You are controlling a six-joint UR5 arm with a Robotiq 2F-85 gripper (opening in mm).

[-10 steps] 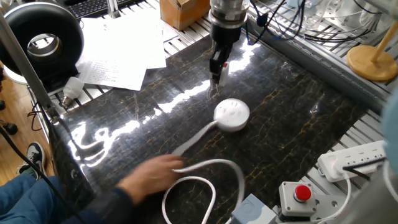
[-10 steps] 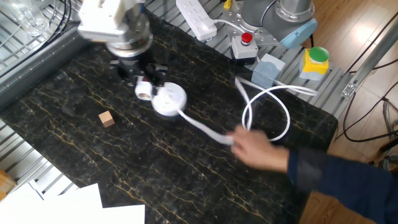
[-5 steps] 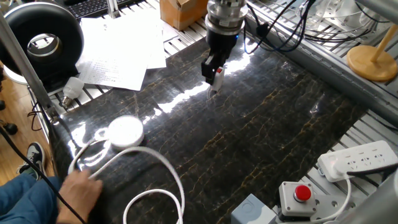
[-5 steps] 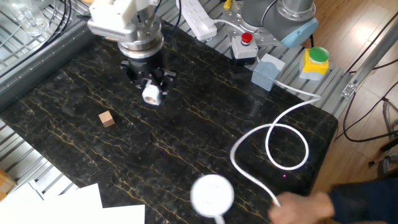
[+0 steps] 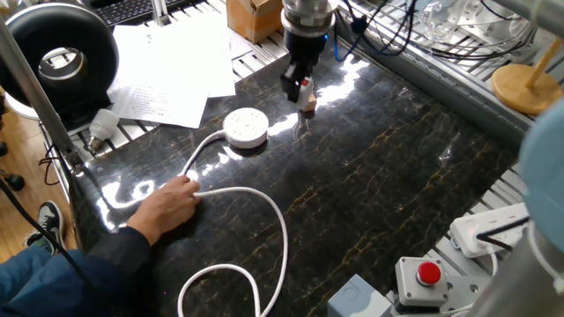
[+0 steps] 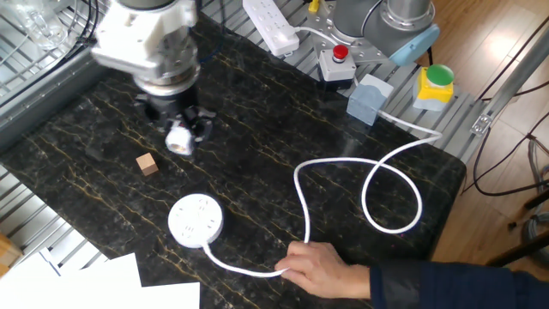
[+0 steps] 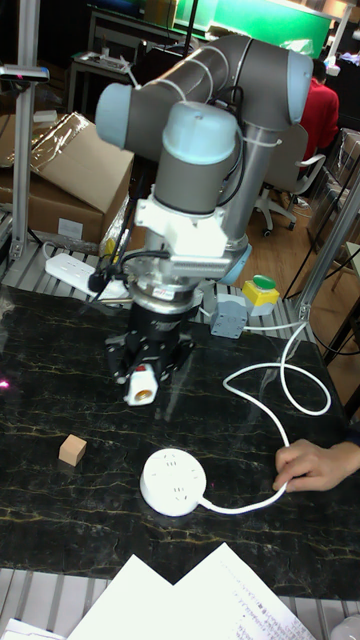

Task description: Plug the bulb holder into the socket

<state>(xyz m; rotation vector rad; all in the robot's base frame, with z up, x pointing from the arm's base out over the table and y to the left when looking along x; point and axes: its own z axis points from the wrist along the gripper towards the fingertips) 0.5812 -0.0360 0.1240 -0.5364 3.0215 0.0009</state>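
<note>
My gripper (image 5: 303, 93) (image 6: 178, 139) (image 7: 141, 385) hangs above the dark marble table, shut on the bulb holder (image 7: 141, 383) (image 6: 178, 140) (image 5: 306, 95), a small white piece with a red switch. The round white socket (image 5: 245, 128) (image 6: 196, 219) (image 7: 174, 481) lies flat on the table, holes up, below and to the near side of the gripper and apart from it. Its long white cable (image 6: 343, 172) (image 5: 264, 207) (image 7: 280, 400) loops across the table. A person's hand (image 6: 322, 268) (image 5: 167, 204) (image 7: 315, 465) holds the cable.
A small tan cube (image 6: 147, 163) (image 7: 72, 449) sits near the gripper. A white power strip (image 6: 270, 24) (image 5: 502, 227), a red button box (image 6: 338, 62) (image 5: 421, 277) and a yellow box (image 6: 434, 86) line the table's edge. Papers (image 5: 167, 66), a black ring light (image 5: 62, 57) and a bulb (image 5: 104, 123) lie beyond it.
The person has dragged the socket by its cable to a spot near the gripper. The gripper has shifted sideways with the bulb holder in it.
</note>
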